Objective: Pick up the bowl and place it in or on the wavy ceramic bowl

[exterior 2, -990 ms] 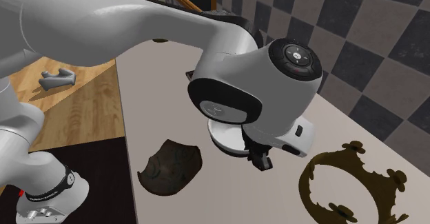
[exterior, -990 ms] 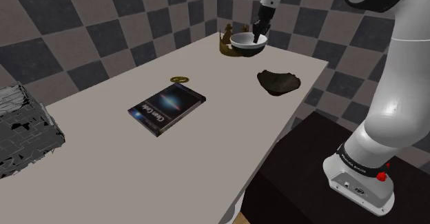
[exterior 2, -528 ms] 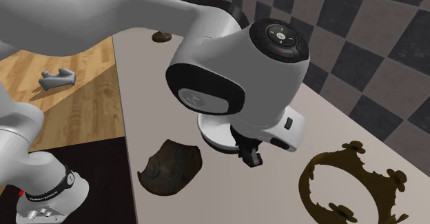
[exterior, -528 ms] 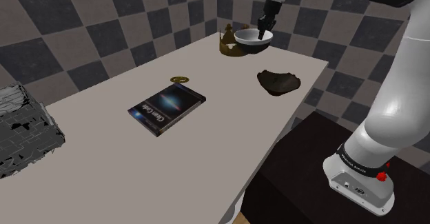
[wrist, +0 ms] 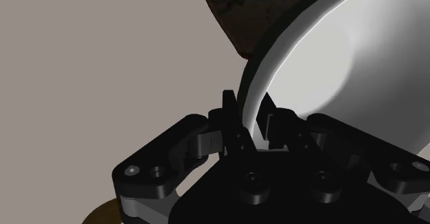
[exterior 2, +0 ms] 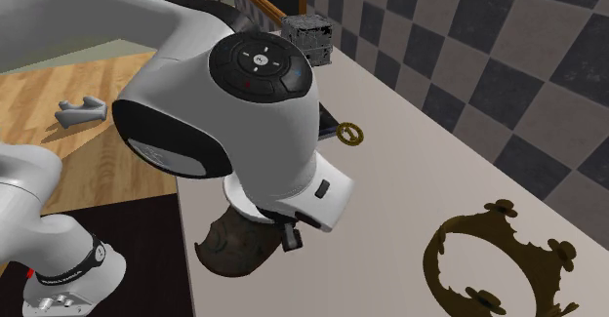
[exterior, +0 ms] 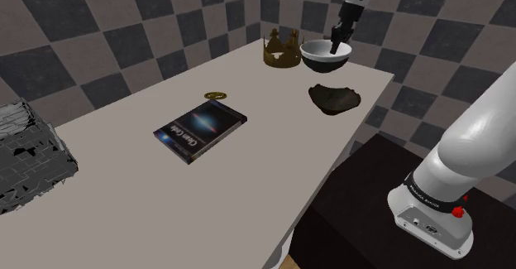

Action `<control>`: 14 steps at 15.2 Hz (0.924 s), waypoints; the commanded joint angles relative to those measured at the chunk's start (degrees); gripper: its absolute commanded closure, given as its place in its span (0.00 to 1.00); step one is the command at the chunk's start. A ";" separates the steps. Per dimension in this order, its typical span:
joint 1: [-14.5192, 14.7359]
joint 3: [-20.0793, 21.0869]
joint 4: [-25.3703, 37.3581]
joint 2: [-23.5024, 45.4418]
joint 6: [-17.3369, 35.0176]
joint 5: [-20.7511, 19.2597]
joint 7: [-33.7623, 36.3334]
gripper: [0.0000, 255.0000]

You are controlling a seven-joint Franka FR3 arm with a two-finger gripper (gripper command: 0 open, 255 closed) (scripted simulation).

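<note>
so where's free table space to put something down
Widest bare table lies between the book and the dark wavy bowl; another patch between the book and the grey crate. The far corner is crowded: crown and the held bowl.

Shoulder view: high, beside the stand point(exterior: 364, 201) at lower right, facing down the table point(exterior: 124, 184) toward the checkered corner point(exterior: 258, 11), mid distance. Second exterior view: from the table's opposite end by the crown point(exterior 2: 488, 257), very close to the arm point(exterior 2: 234, 100), facing back toward the wood floor point(exterior 2: 98, 169). These 2 views share crown, wavy bowl point(exterior: 334, 98), ring point(exterior: 217, 96), crate point(exterior: 25, 156) and arm base. Wrist view: on the hand, looking along the gripper point(wrist: 251, 116), very near the bowl point(wrist: 331, 57) rim, wavy bowl and table beyond.
</note>
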 commanded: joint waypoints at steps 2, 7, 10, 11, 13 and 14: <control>-0.81 -0.20 -6.32 -6.68 0.11 -2.47 0.11 1.00; -2.36 -0.33 -14.08 -13.80 1.03 -5.07 -0.14 1.00; -2.34 -0.52 -15.89 -13.24 3.31 -4.83 -0.75 1.00; -2.33 -0.59 -16.47 -13.03 4.07 -4.74 -0.96 1.00; -2.29 -0.73 -17.60 -12.55 5.61 -4.53 -1.41 1.00; -2.27 -0.80 -18.15 -12.29 6.37 -4.41 -1.64 1.00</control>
